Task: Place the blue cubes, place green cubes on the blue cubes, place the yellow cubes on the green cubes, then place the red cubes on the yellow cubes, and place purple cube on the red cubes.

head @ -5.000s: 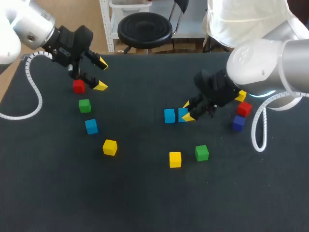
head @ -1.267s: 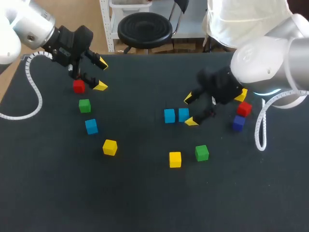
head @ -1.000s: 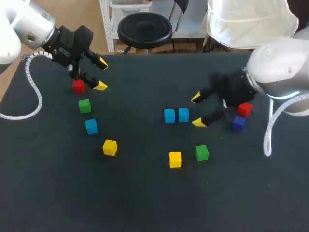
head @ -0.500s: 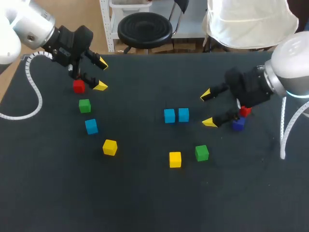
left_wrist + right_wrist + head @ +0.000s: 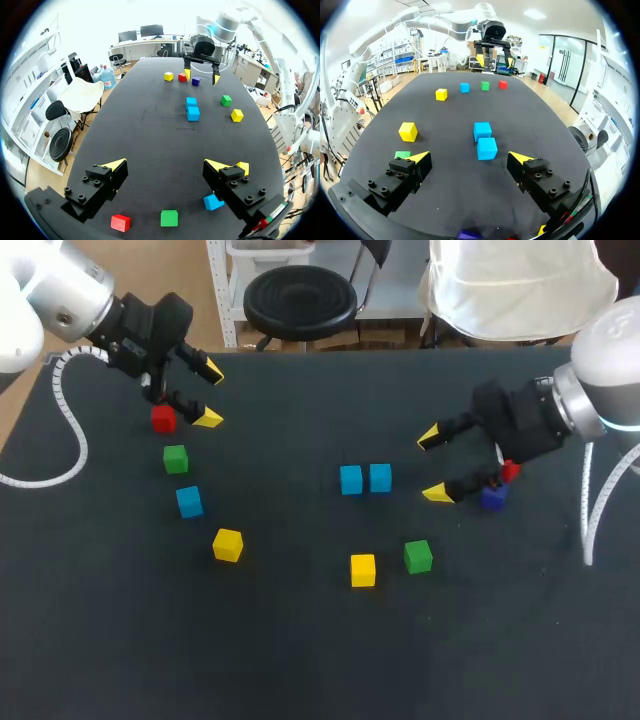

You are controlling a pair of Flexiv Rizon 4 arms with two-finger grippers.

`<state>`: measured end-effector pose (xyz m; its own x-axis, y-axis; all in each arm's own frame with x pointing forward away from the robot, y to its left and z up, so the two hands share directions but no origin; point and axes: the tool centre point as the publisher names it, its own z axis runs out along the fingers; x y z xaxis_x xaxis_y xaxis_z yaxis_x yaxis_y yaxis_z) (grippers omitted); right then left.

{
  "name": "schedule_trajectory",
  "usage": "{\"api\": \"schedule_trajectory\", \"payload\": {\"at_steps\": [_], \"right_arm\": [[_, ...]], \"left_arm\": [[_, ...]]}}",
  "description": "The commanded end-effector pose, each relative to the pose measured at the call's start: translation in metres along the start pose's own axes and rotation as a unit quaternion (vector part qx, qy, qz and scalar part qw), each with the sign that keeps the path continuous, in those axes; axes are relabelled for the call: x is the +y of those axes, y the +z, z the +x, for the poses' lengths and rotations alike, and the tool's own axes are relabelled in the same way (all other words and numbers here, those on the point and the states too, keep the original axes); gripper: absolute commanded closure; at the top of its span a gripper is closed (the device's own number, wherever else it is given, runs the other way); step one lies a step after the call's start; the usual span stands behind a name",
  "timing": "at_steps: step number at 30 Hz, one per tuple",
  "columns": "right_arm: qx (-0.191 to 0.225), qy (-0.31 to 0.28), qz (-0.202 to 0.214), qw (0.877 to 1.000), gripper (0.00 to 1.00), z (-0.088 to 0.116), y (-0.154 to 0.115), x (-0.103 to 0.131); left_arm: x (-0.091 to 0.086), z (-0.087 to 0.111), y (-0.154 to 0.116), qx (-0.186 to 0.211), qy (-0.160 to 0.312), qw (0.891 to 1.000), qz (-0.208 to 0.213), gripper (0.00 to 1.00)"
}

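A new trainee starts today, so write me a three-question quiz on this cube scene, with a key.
1. True or false: a green cube is already stacked on the two blue cubes lying side by side.
2. Which cube lies closest to the left gripper? A. a red one B. a yellow one C. the purple one
3. Fill in: the right gripper is ___, with nothing between its fingers.

Key: 1. False, both are bare. 2. A, the red cube just beside its lower finger. 3. Open.
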<state>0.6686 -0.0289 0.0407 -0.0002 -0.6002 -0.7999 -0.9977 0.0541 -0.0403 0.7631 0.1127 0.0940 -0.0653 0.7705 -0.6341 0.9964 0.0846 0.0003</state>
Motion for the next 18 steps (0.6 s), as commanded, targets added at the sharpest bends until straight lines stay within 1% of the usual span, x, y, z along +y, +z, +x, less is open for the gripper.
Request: {"api": "schedule_trajectory", "payload": {"at_steps": [1,3,7,8,9,11,14,16,17,18], "right_arm": [[-0.001,0.0,0.0,1.0,0.0,0.0,0.0,0.0],[-0.001,0.0,0.0,1.0,0.0,0.0,0.0,0.0],[-0.001,0.0,0.0,1.0,0.0,0.0,0.0,0.0],[-0.001,0.0,0.0,1.0,0.0,0.0,0.0,0.0],[-0.001,0.0,0.0,1.0,0.0,0.0,0.0,0.0],[-0.001,0.0,0.0,1.0,0.0,0.0,0.0,0.0],[-0.001,0.0,0.0,1.0,0.0,0.0,0.0,0.0],[-0.001,0.0,0.0,1.0,0.0,0.0,0.0,0.0],[-0.001,0.0,0.0,1.0,0.0,0.0,0.0,0.0],[-0.001,0.0,0.0,1.0,0.0,0.0,0.0,0.0]], "left_arm": [[-0.007,0.002,-0.003,-0.023,0.014,1.0,-0.003,0.0],[-0.013,0.004,-0.008,-0.04,0.018,0.999,-0.009,0.0],[-0.029,0.011,-0.021,-0.043,0.021,0.998,-0.038,0.0],[-0.036,0.015,-0.024,-0.037,0.026,0.998,-0.051,0.0],[-0.04,0.018,-0.025,-0.035,0.023,0.998,-0.056,0.0],[-0.05,0.028,-0.026,-0.026,0.014,0.998,-0.057,0.0],[-0.066,0.043,-0.029,-0.011,-0.013,0.998,-0.052,0.0],[-0.074,0.05,-0.033,-0.001,-0.03,0.998,-0.052,0.0],[-0.078,0.052,-0.034,0.01,-0.033,0.998,-0.053,0.0],[-0.08,0.054,-0.035,0.012,-0.034,0.998,-0.053,0.0]]}}
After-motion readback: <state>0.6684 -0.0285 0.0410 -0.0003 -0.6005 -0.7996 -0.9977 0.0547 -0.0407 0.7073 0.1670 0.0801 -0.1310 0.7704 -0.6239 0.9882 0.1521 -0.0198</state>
